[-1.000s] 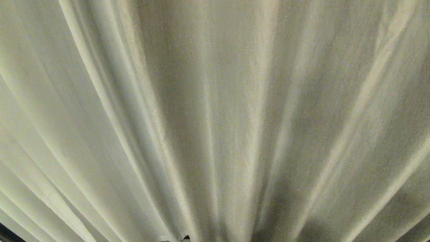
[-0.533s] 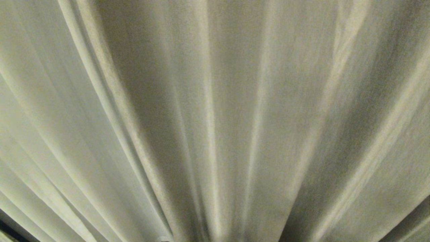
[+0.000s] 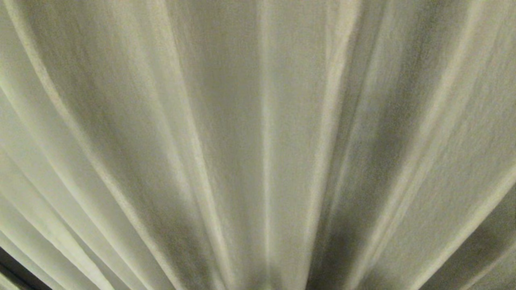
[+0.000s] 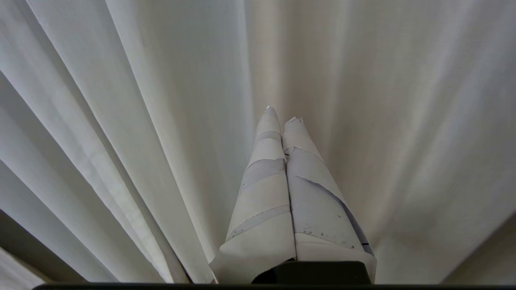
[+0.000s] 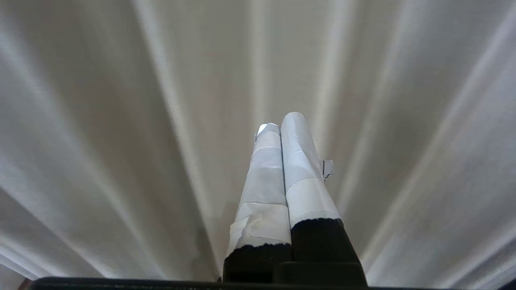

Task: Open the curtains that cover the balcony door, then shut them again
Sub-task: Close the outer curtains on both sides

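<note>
The cream curtains (image 3: pixel 258 121) fill the whole head view with long pleats fanning out from the bottom middle, and neither arm shows there. The balcony door is hidden behind them. In the left wrist view my left gripper (image 4: pixel 282 114), wrapped in white tape, is shut with nothing between its fingers and points at the curtains (image 4: pixel 121 121) close in front. A hemmed curtain edge (image 4: pixel 161 201) runs just beside it. My right gripper (image 5: pixel 282 121), also taped, is shut and empty, facing the pleated curtains (image 5: pixel 121 121).
A dark strip (image 3: pixel 16 274) shows past the curtain at the bottom left corner of the head view. A similar dark patch (image 4: pixel 24 241) lies at the lower corner of the left wrist view. What either belongs to I cannot tell.
Part of the head view has shifted: the darker curtain's pleats now sit further left in the picture, so the curtain has moved. The small dark gap at the bottom middle is out of sight.
</note>
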Motion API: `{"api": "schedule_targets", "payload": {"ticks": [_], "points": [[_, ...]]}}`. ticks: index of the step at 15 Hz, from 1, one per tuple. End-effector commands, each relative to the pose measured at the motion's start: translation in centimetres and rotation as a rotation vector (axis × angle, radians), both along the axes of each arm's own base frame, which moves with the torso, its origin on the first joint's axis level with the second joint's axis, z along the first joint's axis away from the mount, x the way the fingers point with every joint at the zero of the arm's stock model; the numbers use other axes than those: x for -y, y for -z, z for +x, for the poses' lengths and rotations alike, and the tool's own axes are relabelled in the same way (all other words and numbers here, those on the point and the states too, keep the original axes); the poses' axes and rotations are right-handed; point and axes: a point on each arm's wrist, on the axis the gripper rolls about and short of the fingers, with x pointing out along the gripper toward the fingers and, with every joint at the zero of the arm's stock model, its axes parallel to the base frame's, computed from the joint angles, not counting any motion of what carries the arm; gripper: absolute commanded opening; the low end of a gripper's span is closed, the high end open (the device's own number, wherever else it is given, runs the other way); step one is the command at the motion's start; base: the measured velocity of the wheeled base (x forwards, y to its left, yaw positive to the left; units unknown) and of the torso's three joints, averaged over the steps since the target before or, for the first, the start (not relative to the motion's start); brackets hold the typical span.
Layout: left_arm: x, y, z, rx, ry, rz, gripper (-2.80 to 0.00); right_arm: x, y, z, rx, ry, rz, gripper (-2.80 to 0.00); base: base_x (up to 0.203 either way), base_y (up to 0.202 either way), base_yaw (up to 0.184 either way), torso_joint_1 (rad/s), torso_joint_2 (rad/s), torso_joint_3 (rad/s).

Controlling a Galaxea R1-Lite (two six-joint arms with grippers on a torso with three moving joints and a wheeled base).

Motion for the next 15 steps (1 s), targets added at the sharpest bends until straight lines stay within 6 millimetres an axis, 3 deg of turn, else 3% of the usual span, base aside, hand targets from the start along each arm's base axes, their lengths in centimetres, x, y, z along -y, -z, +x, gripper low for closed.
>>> {"api": "schedule_targets", "payload": {"ticks": [1, 15], "points": [[0.00, 0.00, 0.00, 0.001, 0.001, 0.000, -2.80, 0.00, 0.01, 0.00, 0.000, 0.000, 0.000, -2.80, 0.000, 0.000, 0.000, 0.000, 0.00, 0.000], [0.00, 0.00, 0.00, 0.001, -0.001, 0.000, -2.80, 0.00, 0.01, 0.00, 0.000, 0.000, 0.000, -2.80, 0.000, 0.000, 0.000, 0.000, 0.00, 0.000]]}}
